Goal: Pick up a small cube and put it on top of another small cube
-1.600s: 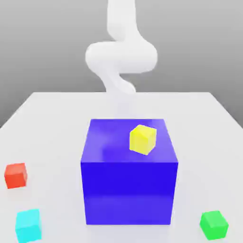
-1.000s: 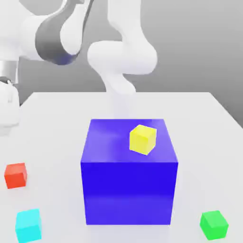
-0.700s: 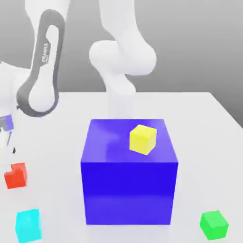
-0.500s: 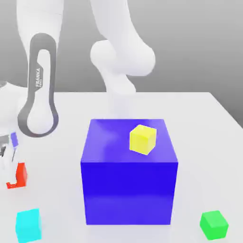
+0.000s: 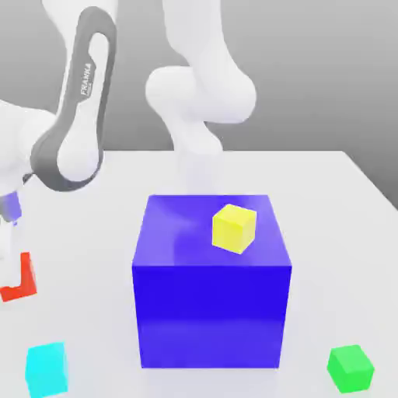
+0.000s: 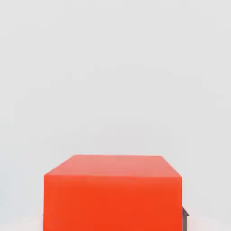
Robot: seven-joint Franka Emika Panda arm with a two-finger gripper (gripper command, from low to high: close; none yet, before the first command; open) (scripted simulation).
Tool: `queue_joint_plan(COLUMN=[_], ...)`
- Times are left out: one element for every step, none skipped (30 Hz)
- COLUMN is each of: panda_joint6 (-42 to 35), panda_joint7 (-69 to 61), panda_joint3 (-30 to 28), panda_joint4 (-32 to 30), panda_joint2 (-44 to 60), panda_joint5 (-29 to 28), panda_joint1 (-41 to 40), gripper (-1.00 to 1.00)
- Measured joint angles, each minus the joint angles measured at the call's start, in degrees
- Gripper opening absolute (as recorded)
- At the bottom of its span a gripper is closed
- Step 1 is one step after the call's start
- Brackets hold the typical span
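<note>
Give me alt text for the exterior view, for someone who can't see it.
A white robot arm reaches down at the exterior view's left edge, its gripper shut on a small red cube. A big blue cube sits mid-table with a small yellow cube on top; a cyan cube and a green cube lie on the white table.

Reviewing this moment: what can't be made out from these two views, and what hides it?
- Gripper: exterior view, cut off by the exterior view's left edge; finger contact on the red cube isn't visible.
- Red cube: exterior view, partly hidden by the gripper; hand view, lower part cut off by the frame edge.
- Big blue cube: rear and far sides hidden by its own bulk.
</note>
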Motion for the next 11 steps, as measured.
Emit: queue_joint_plan(panda_joint6=[-1.39,-2.77,-4.1,-3.72,-2.54,-0.94,0.87,2.28,2.28,2.28,2.28], panda_joint7=[-0.16,-0.33,-0.51,-0.77,-1.05,-1.34,-1.63,-1.84,-1.84,-1.84,-1.84], panda_joint3=[1.17,2.34,3.5,4.16,4.58,4.93,5.25,5.49,5.49,5.49,5.49], panda_joint4=[1.65,3.29,4.92,5.75,6.19,6.44,6.59,6.68,6.68,6.68,6.68], panda_joint2=[0.21,0.44,0.7,1.89,3.52,5.38,7.34,8.85,8.85,8.85,8.85], panda_joint5=[-0.5,-0.97,-1.42,-1.41,-1.18,-0.86,-0.5,-0.22,-0.22,-0.22,-0.22], panda_joint1=[1.21,2.41,3.61,4.17,4.4,4.41,4.32,4.2,4.2,4.2,4.2], gripper=[-1.0,-1.0,-1.0,-1.0,-1.0,-1.0,-1.0,1.0,1.0,1.0,1.0])
